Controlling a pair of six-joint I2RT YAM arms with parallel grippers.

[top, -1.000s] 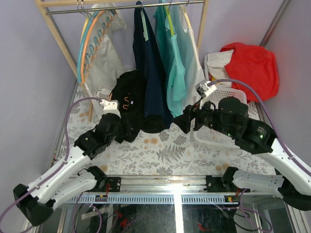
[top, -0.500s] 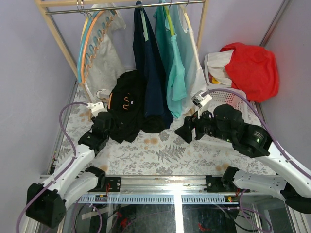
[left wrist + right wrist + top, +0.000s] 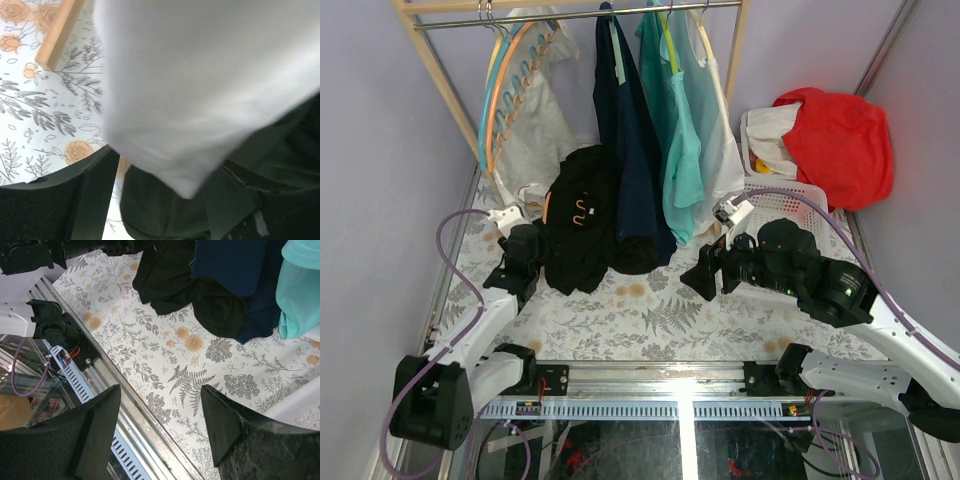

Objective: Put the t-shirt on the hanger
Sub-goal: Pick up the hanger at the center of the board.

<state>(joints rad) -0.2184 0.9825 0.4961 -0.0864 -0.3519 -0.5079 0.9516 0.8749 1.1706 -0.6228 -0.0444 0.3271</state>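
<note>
Top external view: the black t-shirt (image 3: 582,225) lies heaped on the floral surface (image 3: 650,312) under a wooden clothes rack (image 3: 445,80), partly tucked beneath a hanging navy shirt (image 3: 625,120). The orange hanger (image 3: 510,70) hangs on the rail at far left, beside a blue hanger (image 3: 483,115) and well above the t-shirt. The left gripper (image 3: 534,260) sits at the t-shirt's left edge. Its wrist view shows the fingers (image 3: 90,200) spread with dark cloth between them, under a white garment (image 3: 200,75) that fills most of that view. The right gripper (image 3: 698,275) hangs over bare surface to the right of the heap, fingers (image 3: 100,425) wide apart and holding nothing. A white basket (image 3: 790,195) and red cloth (image 3: 840,130) sit at far right.
</note>
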